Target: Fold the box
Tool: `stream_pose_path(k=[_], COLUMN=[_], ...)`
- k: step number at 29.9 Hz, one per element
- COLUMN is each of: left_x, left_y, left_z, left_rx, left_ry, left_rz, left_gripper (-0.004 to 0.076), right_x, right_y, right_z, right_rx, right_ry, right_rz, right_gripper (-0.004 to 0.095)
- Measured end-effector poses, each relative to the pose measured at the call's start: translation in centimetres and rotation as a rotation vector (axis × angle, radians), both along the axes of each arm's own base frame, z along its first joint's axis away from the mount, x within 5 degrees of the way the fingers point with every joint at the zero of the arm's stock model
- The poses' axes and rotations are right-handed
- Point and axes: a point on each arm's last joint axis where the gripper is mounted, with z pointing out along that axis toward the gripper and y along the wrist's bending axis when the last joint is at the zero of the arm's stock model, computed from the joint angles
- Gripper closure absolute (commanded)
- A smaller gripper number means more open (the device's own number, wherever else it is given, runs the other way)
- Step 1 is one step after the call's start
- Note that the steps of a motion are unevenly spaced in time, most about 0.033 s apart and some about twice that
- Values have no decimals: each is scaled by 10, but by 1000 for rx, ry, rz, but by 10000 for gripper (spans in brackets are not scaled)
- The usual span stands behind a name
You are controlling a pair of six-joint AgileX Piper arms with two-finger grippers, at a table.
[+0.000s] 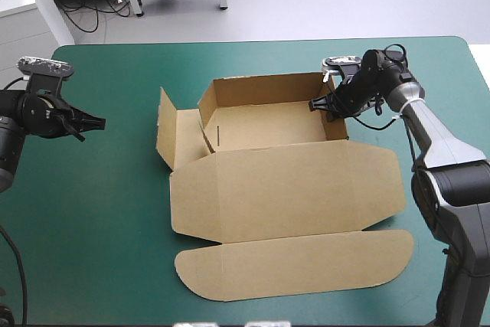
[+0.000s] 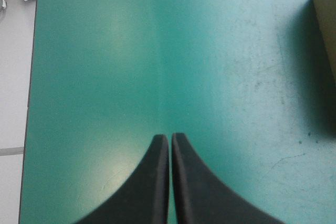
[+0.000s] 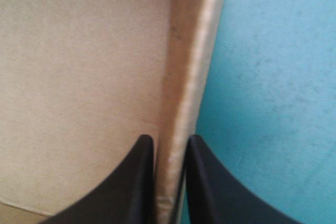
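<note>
The brown box (image 1: 283,181) lies in the middle of the table as an open tray (image 1: 268,126) with raised walls. Its wide lid lies flat toward the near edge, ending in a long rounded flap (image 1: 295,266). The tray's left side flap (image 1: 167,129) splays outward. My right gripper (image 1: 320,105) is at the tray's right wall. In the right wrist view that wall (image 3: 191,66) stands between the two black fingers, and the gripper (image 3: 169,139) is closing on it. My left gripper (image 1: 98,122) hovers over bare cover left of the box, shut (image 2: 169,136) and holding nothing.
The teal-green cover (image 1: 99,212) is bare to the left of the box. In the left wrist view a corner of the brown box (image 2: 326,9) shows off to one side, well ahead of the fingers, and the table's edge (image 2: 31,103) runs along the other side.
</note>
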Motion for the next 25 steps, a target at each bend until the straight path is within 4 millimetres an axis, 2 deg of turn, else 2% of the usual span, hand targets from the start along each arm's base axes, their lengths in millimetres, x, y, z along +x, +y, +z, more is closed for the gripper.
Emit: stream_pose_path(k=[5,9,13,18,21,23,25], left_x=[3,5,3,3,5,6,8], left_y=[1,22,48,62,63,64,64], left_z=[-5,-11,-15,-19,-21,-23,-25], left_rx=[-26,-141,-258,-253,-250,-244,-234], left_ry=[25,46,43,50,58,64,72], left_rz=[3,64,111,132,127,116,100], left_gripper=[722,723,723,723,710,674,605], right_x=[-5,-16,-30,-70,-95,-107,-118], right_y=[-7,-25,-61,-99,-107,-106,-105], right_z=[-1,16,60,130,159,173,183], right_rx=[-32,-34,45,103,97,93,96], right_ry=[66,91,-5,-189,-269,-305,-339], right_rz=[-3,7,-54,-135,-147,-141,-139], right_gripper=[909,909,928,928,928,928,928])
